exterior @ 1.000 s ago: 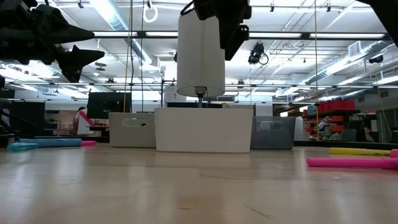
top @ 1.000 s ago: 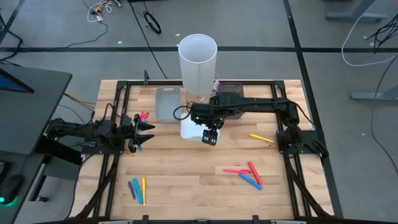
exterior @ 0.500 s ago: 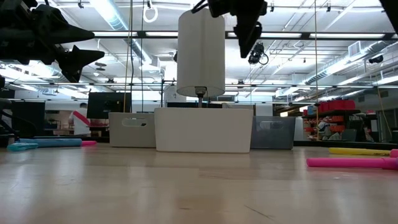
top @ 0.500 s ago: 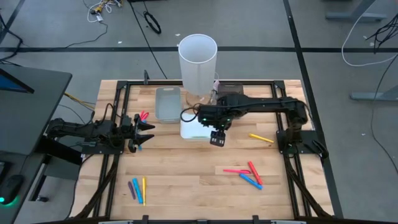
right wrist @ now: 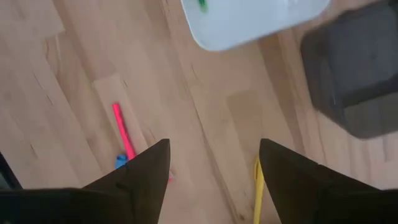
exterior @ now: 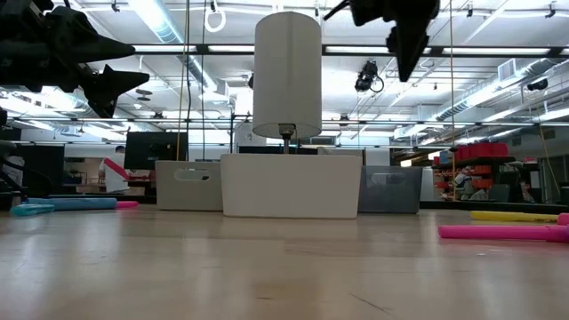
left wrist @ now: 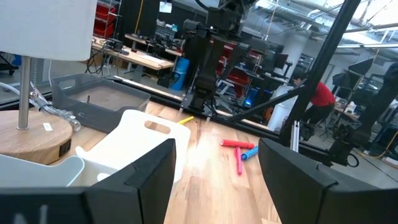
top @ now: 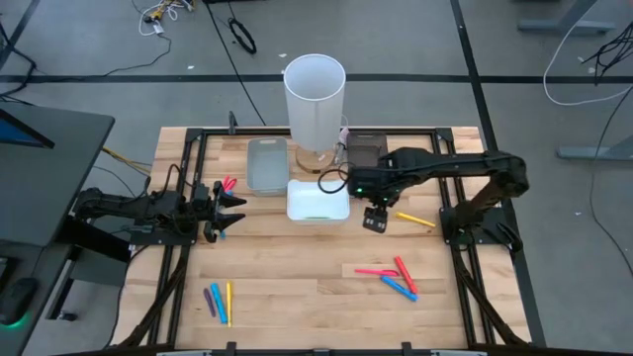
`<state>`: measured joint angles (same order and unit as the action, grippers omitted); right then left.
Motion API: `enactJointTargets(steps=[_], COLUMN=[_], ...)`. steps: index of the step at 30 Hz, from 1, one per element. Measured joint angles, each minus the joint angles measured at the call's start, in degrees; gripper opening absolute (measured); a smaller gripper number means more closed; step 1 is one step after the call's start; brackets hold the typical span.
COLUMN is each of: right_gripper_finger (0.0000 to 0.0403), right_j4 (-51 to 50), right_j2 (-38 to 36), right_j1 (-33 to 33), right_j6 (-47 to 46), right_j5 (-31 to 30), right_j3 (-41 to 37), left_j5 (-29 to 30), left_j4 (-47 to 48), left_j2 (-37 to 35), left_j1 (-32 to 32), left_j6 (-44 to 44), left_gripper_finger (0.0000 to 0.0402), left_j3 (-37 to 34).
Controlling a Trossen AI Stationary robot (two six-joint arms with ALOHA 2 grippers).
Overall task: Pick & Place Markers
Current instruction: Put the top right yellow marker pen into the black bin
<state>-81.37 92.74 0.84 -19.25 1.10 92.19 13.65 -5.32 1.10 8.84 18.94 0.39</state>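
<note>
Markers lie flat on the wooden table in small groups. A yellow one is at the right, a red, pink and blue group at the near right, and a purple, blue and yellow group at the near left. A pink and blue pair lies by the left arm. My right gripper hangs high over the table, open and empty, pointing down between the white tray and the yellow marker. My left gripper waits open and level at the left. A green marker lies in the white tray.
A tall white cylinder stands on a wooden base behind the white tray. A clear grey tray and a dark tray flank it at the back. A black frame borders the table. Bare wood lies in the middle.
My right gripper has travelled from above the white tray toward the table's right edge, staying high, open and pointing down. Nothing on the table has moved.
</note>
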Motion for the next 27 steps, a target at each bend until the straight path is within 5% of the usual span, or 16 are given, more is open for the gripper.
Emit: enactJointTargets(steps=[27], right_gripper_finger=[0.0249], right_j4=[-1.82], right_j2=[-22.75], right_j1=[-5.78], right_j6=[-2.03], right_j5=[1.95], right_j3=[-29.35], left_j5=[0.0], left_j4=[0.0], left_j2=[0.0], left_j1=[0.01], left_j6=[-0.01], left_gripper_finger=[0.0234], left_j3=[0.0])
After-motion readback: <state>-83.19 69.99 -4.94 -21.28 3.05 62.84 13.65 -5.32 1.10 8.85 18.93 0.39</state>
